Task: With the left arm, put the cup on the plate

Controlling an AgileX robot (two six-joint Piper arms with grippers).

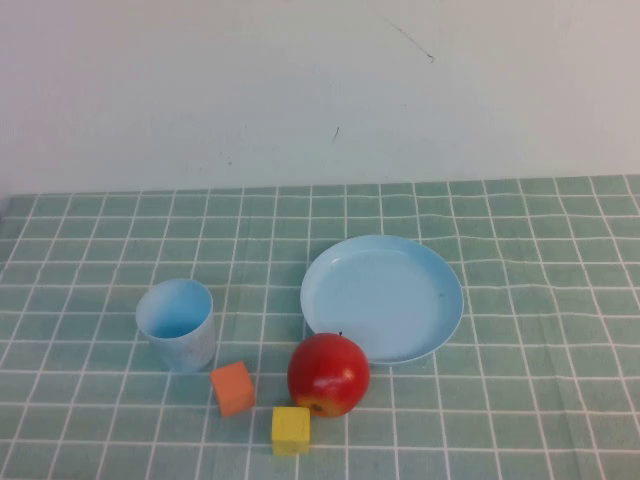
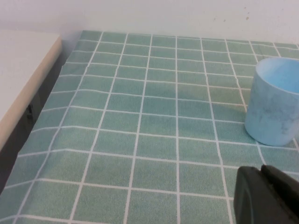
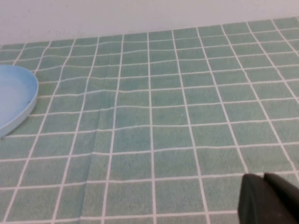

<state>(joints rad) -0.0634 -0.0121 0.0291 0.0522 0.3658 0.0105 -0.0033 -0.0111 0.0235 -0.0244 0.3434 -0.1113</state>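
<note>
Left tool [image 2: 267, 196], tips together and empty, is waiting short of the upright cup [image 1: 177, 323] on the worktop [image 1: 520, 380] left of the plate [image 1: 383, 297]; right tool [image 3: 268, 198] is sitting parked, state unclear; opening and reaching come next.

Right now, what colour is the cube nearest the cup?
Orange, seen best in the high view, beside the light blue cup.

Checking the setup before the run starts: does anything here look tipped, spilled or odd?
Nothing stands out. The cup stands upright and empty, apart from the empty plate. The left gripper sits shut near the cup; the right gripper hangs over bare cloth.
</note>
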